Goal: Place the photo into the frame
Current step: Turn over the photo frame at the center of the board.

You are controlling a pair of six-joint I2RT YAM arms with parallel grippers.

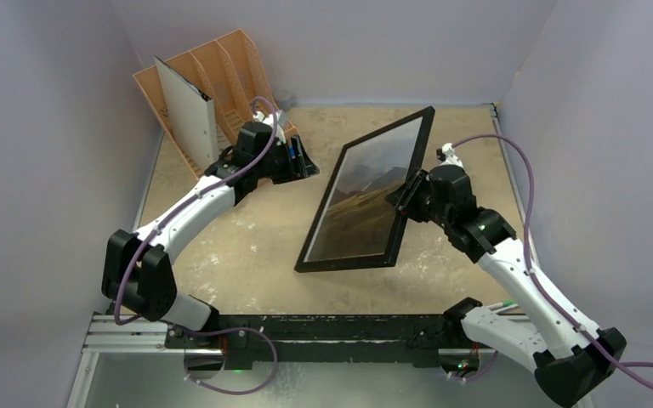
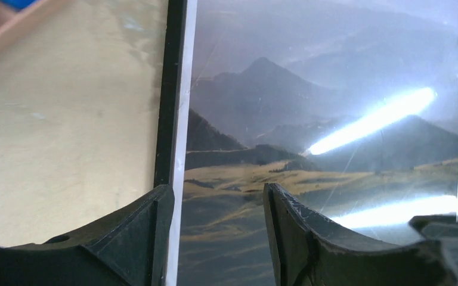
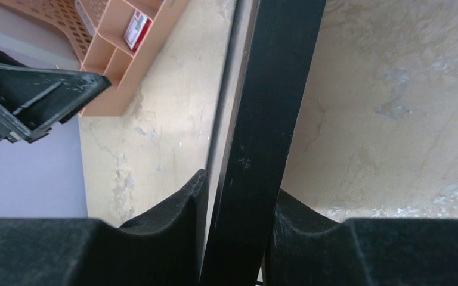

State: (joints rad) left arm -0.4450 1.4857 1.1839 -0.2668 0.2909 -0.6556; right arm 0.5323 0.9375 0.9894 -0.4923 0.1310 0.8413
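Right jaws pinch the rim of the frame (image 3: 256, 119); left jaws spread, orange rack (image 1: 229, 59) behind.

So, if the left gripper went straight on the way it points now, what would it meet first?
Most likely the frame: its black rim and the photo fill the wrist view straight ahead. How far off is unclear.

One frame (image 1: 344, 266), one photo (image 1: 364, 191) in it, two grippers, left gripper (image 1: 309, 164) and right gripper (image 1: 405, 195), one orange rack (image 1: 231, 58), one white panel (image 1: 185, 110).
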